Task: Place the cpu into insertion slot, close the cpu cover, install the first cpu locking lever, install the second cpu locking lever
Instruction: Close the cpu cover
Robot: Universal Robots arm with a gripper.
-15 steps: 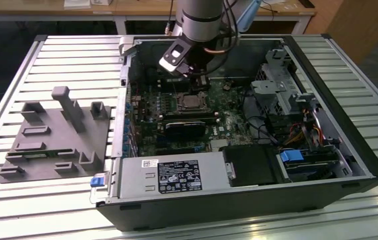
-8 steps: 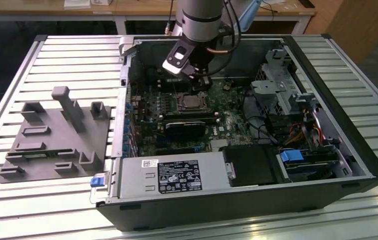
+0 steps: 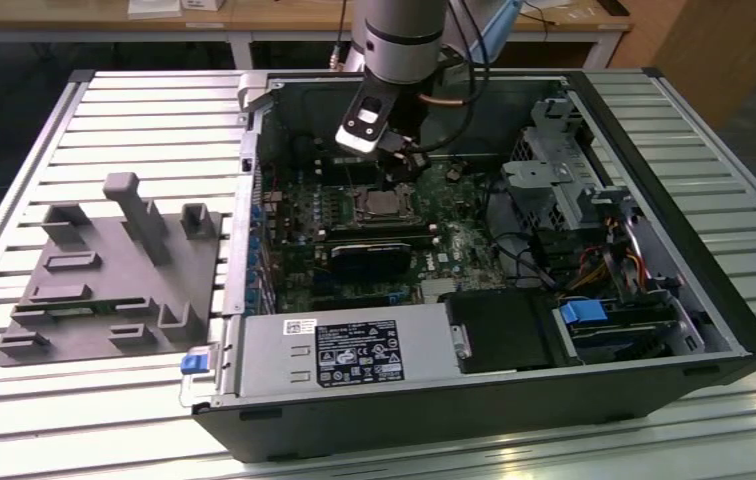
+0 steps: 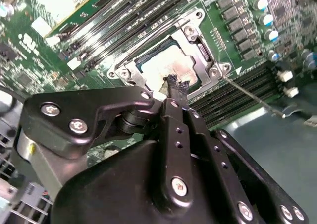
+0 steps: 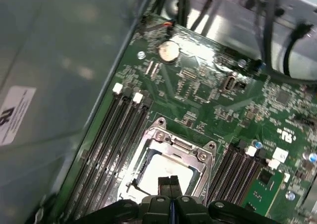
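Note:
The cpu (image 4: 166, 65) lies in the insertion slot (image 3: 381, 205) on the green motherboard, its dull silver top showing through the window of the cpu cover (image 4: 198, 48). The cover lies flat over the chip, and the cpu (image 5: 161, 170) and cover (image 5: 173, 143) show the same way in the first wrist view. A thin metal lever (image 4: 252, 97) runs out from one corner of the socket across the memory slots. My gripper (image 4: 176, 85) hangs just above the socket's edge with its fingers pressed together and nothing between them; its position is the same in the first wrist view (image 5: 170, 183) and the exterior view (image 3: 398, 168).
Long black memory slots (image 5: 116, 135) flank the socket on both sides. A black card with a fan (image 3: 367, 262) sits just in front of the socket. The case walls (image 3: 261, 150), drive cage (image 3: 565, 170) and cables (image 3: 538, 260) surround the board. A grey fixture (image 3: 111, 270) stands on the table at the exterior view's left.

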